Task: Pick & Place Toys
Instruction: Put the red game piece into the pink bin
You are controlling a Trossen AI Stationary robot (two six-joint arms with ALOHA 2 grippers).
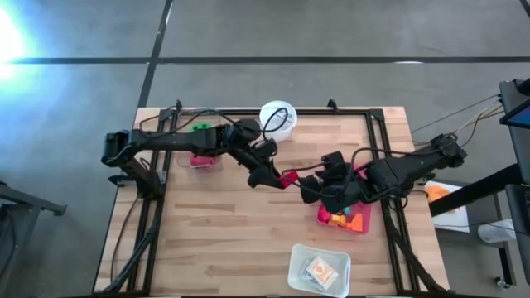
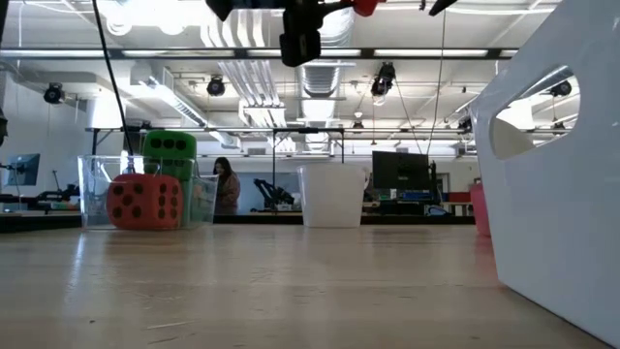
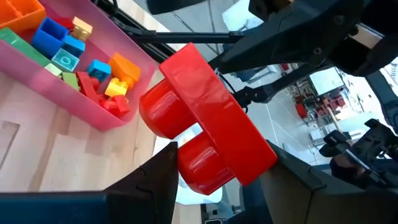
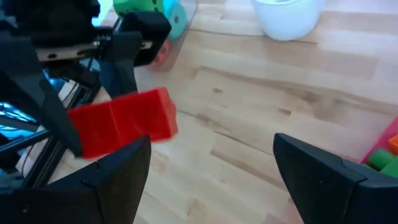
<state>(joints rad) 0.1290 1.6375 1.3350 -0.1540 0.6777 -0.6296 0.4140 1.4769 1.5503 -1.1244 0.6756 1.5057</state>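
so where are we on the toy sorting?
Done: several bricks lie in the pink bin; dice sit in the clear box. In hand: left gripper holds a red brick mid-table, facing the open right gripper. Left: placing it.

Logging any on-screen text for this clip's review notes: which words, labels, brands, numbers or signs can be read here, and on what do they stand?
No readable text, label, brand or number in any view.
red die and green die: black dots only, no numerals.
Card in the white tray: orange print, too small to read.
red brick held by the left hand: plain, no marking.
Monitors in the room behind: too blurred to read.
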